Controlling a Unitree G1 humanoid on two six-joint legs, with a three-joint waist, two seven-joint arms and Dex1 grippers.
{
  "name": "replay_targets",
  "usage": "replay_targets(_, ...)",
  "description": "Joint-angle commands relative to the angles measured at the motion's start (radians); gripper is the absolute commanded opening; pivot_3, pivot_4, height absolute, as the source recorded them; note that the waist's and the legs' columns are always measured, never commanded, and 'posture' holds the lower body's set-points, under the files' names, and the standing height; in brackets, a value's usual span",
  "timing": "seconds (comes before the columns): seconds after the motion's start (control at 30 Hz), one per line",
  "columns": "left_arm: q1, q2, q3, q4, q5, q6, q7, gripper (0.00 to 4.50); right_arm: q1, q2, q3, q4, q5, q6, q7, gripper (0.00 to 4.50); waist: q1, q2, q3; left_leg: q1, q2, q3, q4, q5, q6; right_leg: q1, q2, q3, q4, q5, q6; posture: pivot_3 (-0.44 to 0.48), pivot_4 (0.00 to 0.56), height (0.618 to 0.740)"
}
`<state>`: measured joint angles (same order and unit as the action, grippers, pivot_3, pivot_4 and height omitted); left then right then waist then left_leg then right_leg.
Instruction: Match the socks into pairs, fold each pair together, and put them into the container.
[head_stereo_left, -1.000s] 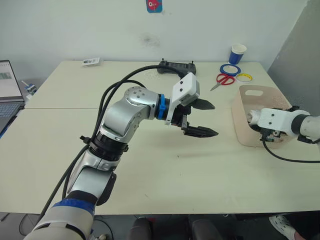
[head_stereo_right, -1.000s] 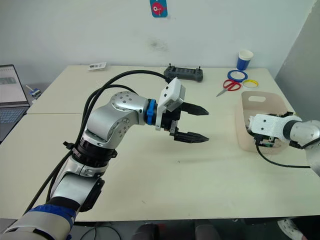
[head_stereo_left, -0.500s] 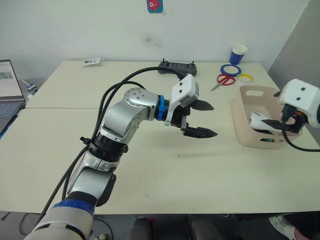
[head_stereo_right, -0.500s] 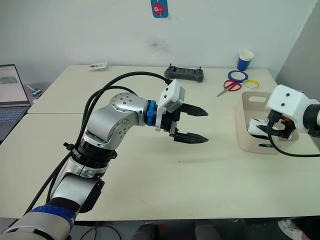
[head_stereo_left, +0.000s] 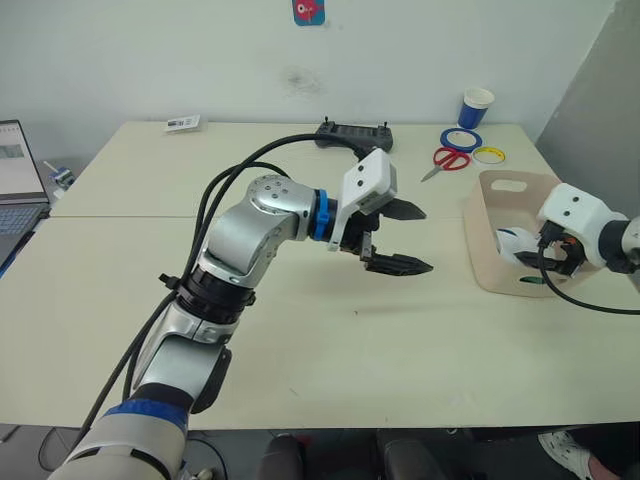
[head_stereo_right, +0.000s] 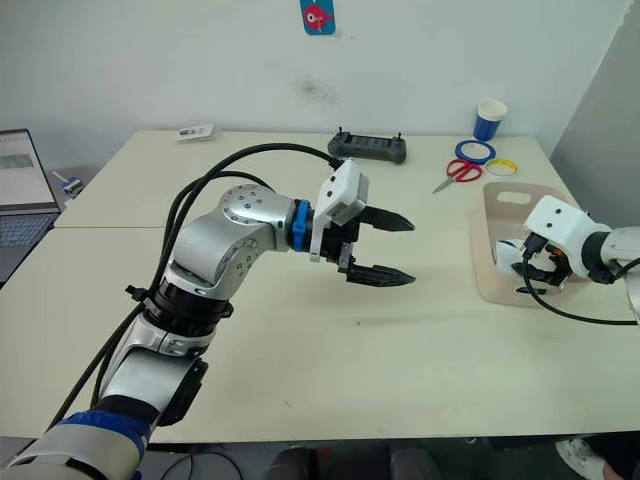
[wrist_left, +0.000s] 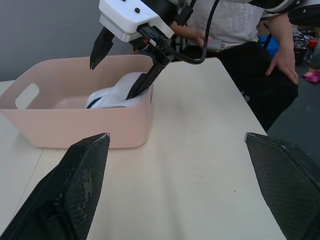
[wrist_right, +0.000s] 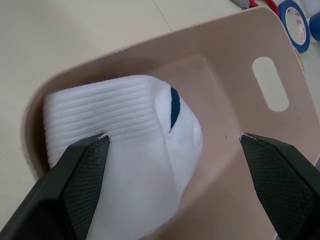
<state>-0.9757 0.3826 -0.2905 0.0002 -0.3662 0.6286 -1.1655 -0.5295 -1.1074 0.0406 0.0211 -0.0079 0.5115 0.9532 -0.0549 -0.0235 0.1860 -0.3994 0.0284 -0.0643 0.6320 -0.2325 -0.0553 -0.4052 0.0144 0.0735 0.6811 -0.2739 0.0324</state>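
Note:
The pale pink container stands at the table's right edge. A folded white sock pair with a navy mark lies inside it, also seen as the white socks. My right gripper hangs open just above that pair, one finger over the tub and the other pointing down at the socks, holding nothing. My left gripper hovers open and empty over the middle of the table, left of the container.
Along the far edge are a black controller, red scissors, a blue tape roll, a yellow tape roll and a paper cup. A laptop sits at the far left. A person sits beyond the container.
The right gripper lifted out of the container, leaving the white socks inside, then came back down a little over the tub. The left arm has stayed put.

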Motion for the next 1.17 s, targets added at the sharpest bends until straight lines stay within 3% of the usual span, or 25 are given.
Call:
replay_targets(0.03,0.01,0.029,0.02,-0.037,0.009,-0.006,0.018,4.5,-0.029,-0.026,-0.065,-0.058,0.0,-0.013,-0.019,4.48,0.0,0.0,0.0,0.0,0.0,0.0,0.0,0.0,0.0,0.0,0.0,0.0,0.0,0.0,0.0,0.0,0.15,0.74)
replay_targets(0.2,0.087,0.138,0.095,-0.055,0.043,-0.026,0.079,4.5,0.014,-0.028,-0.261,-0.23,0.06,0.072,-0.054,4.48,-0.003,0.002,0.0,0.0,0.0,0.0,0.0,0.0,0.0,0.0,0.0,0.0,0.0,0.0,0.0,0.0,0.15,0.74)
replay_targets(0.33,0.244,0.275,0.193,-0.09,0.071,-0.061,0.127,4.5,0.086,0.151,-0.435,-0.478,0.189,0.148,-0.152,4.48,-0.004,0.002,-0.001,0.001,0.002,-0.002,-0.001,0.0,0.0,0.0,0.001,-0.001,0.002,0.0,0.0,0.0,0.15,0.74)
replay_targets(0.5,0.513,0.38,0.308,-0.139,0.165,-0.183,0.258,4.5,0.279,0.373,-0.466,-0.781,0.269,0.218,-0.272,4.48,0.006,0.002,-0.001,0.0,0.002,-0.004,-0.002,0.0,0.0,0.0,0.0,-0.003,0.001,0.0,0.0,0.0,0.15,0.74)
replay_targets(0.7,0.876,0.286,0.551,-0.225,0.182,-0.23,0.513,4.5,0.642,0.568,-0.32,-0.903,0.076,0.063,-0.489,4.48,0.029,-0.002,-0.003,-0.001,0.0,-0.003,0.0,0.0,0.0,0.0,-0.003,-0.002,0.0,0.0,0.0,0.0,0.15,0.74)
replay_targets(0.83,1.039,0.24,0.595,-0.249,0.231,-0.308,0.598,4.5,0.829,0.731,-0.238,-0.907,0.032,0.027,-0.609,4.48,0.029,-0.004,-0.006,0.001,0.001,-0.002,-0.001,0.0,-0.001,0.002,-0.005,-0.002,0.001,0.0,-0.001,0.0,0.15,0.74)
replay_targets(1.0,1.074,0.213,0.639,-0.17,0.227,-0.359,0.652,4.5,0.979,0.812,-0.229,-0.839,-0.02,-0.133,-0.676,4.48,0.027,-0.005,-0.009,0.002,0.001,0.002,-0.001,0.0,-0.001,0.001,-0.005,-0.002,0.0,0.0,-0.007,0.0,0.15,0.74)
replay_targets(1.17,1.058,0.205,0.655,-0.104,0.199,-0.39,0.652,4.5,0.972,0.818,-0.25,-0.792,-0.036,-0.18,-0.702,4.48,0.021,-0.006,-0.009,0.003,0.002,0.004,-0.002,0.0,-0.001,0.001,-0.004,-0.001,0.0,0.0,-0.007,0.0,0.15,0.74)
